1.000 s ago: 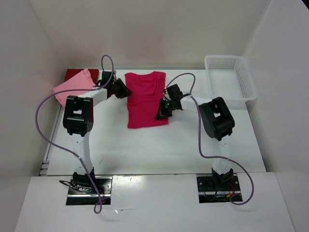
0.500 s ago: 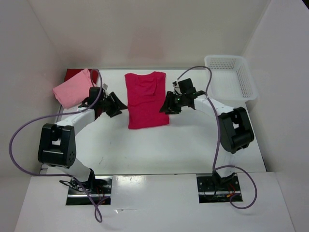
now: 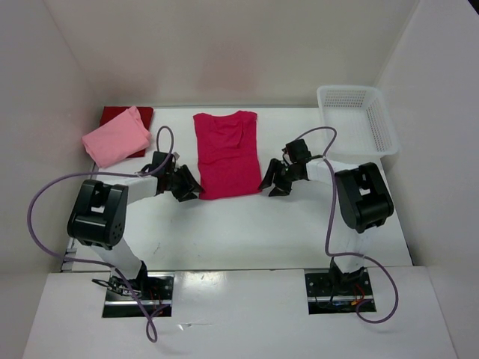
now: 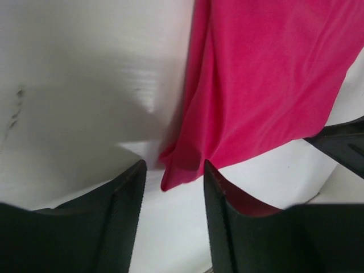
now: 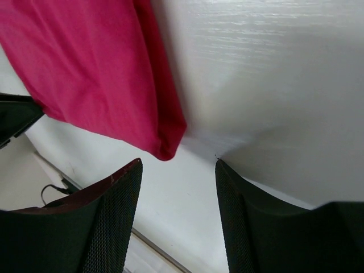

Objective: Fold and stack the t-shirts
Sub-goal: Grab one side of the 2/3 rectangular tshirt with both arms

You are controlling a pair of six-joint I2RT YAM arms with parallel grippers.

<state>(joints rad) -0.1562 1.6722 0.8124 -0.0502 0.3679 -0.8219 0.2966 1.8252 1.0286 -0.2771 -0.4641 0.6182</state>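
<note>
A bright magenta-crimson t-shirt (image 3: 227,153) lies flat on the table (image 3: 299,224), sleeves folded in, collar toward the back. My left gripper (image 3: 188,188) stands open just off its near left corner (image 4: 179,170), the cloth tip just ahead of the gap, nothing held. Just off the near right corner (image 5: 168,145), my right gripper (image 3: 272,185) is open wide and empty. A folded light pink t-shirt (image 3: 116,139) rests on a dark red t-shirt (image 3: 138,114) at the back left.
A white mesh basket (image 3: 358,120) stands at the back right corner. White walls close in the table on the left, back and right. Purple cables loop from both arms.
The left gripper has moved from the shirt's upper side toward its near left corner, the right one a little to the right, off the cloth, and both have opened. The shirt lies as before, with its sides folded in.
</note>
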